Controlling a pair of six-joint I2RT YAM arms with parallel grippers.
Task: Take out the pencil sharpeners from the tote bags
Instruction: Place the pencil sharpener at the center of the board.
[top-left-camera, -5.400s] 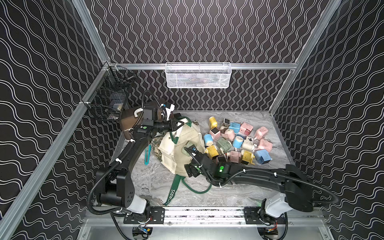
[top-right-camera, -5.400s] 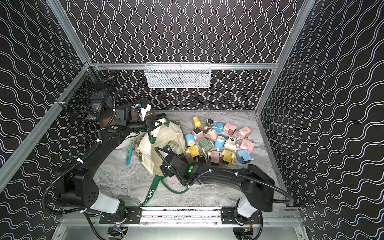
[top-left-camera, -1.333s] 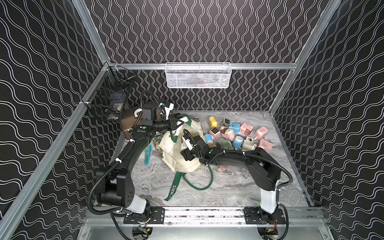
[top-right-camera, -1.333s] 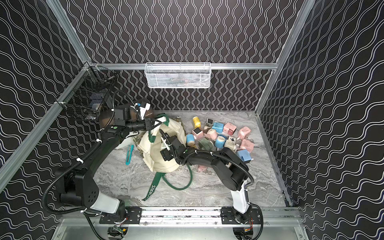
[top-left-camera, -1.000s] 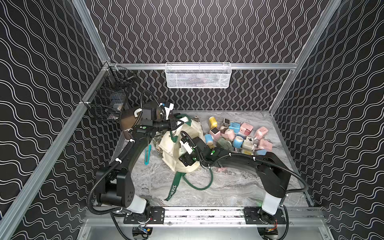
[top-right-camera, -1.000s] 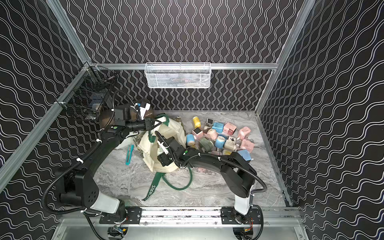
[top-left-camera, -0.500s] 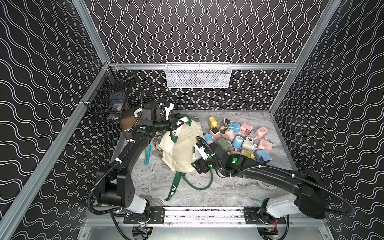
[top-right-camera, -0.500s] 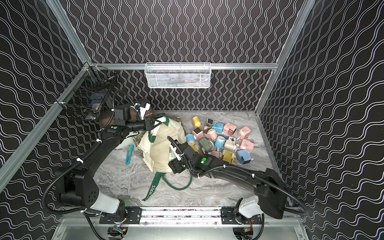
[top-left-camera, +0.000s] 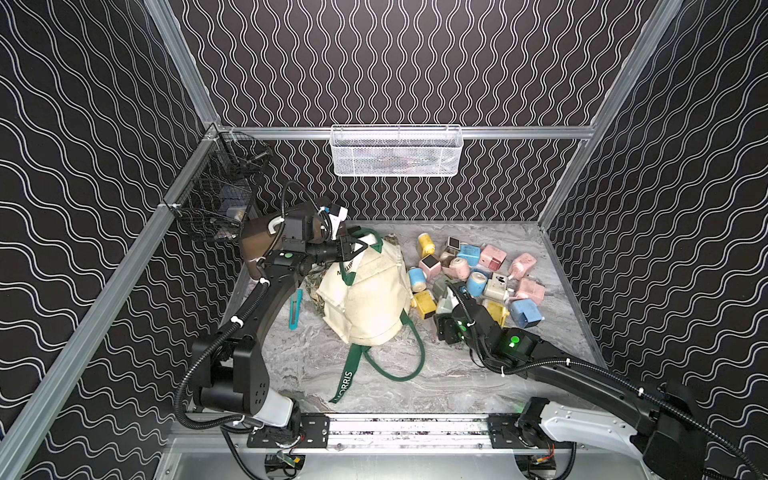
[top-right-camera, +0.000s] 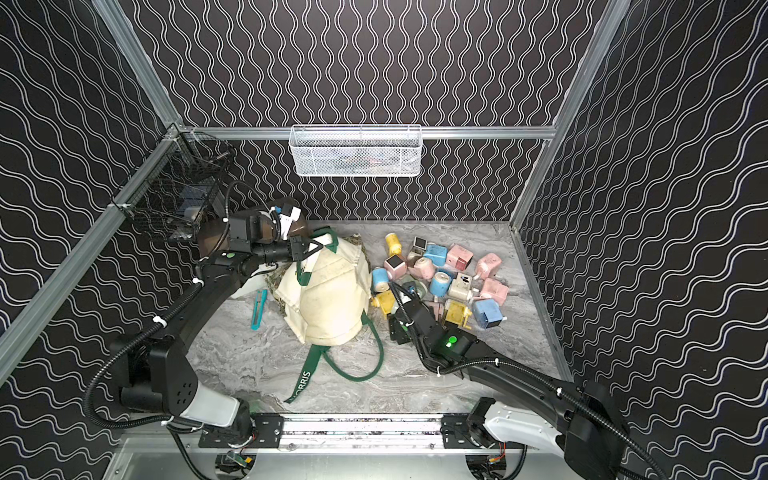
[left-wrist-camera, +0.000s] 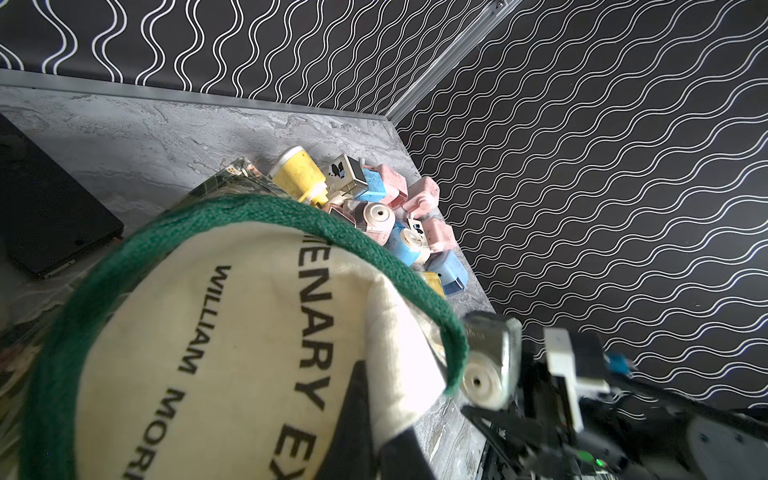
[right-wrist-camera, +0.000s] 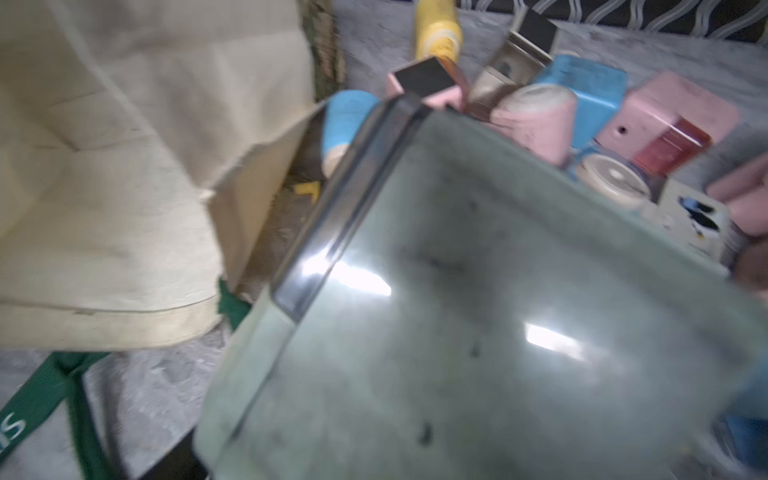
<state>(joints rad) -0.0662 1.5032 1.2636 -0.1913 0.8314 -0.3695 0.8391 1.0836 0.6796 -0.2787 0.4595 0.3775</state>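
The cream tote bag (top-left-camera: 365, 295) (top-right-camera: 328, 299) with dark green straps stands bulged at the table's middle. My left gripper (top-left-camera: 357, 245) (left-wrist-camera: 378, 436) is shut on a fold of the bag's cream fabric at its top edge and holds it up. My right gripper (top-left-camera: 445, 320) (top-right-camera: 401, 318) sits just right of the bag, shut on a pale green pencil sharpener (right-wrist-camera: 478, 311) (left-wrist-camera: 490, 365) (top-left-camera: 445, 303) that fills the right wrist view. Several pastel pencil sharpeners (top-left-camera: 478, 270) (top-right-camera: 449, 274) lie heaped right of the bag. The bag's inside is hidden.
A teal strip tool (top-left-camera: 296, 309) lies left of the bag. A loose green strap (top-left-camera: 374, 365) trails toward the front edge. A brown-lidded box (top-left-camera: 253, 245) sits behind the left arm. A black wire basket (top-left-camera: 216, 208) and a white mesh basket (top-left-camera: 397, 151) hang on the walls.
My right gripper has drawn back out of the bag and swung right toward the heap, carrying the green sharpener. The left gripper has kept its hold and place.
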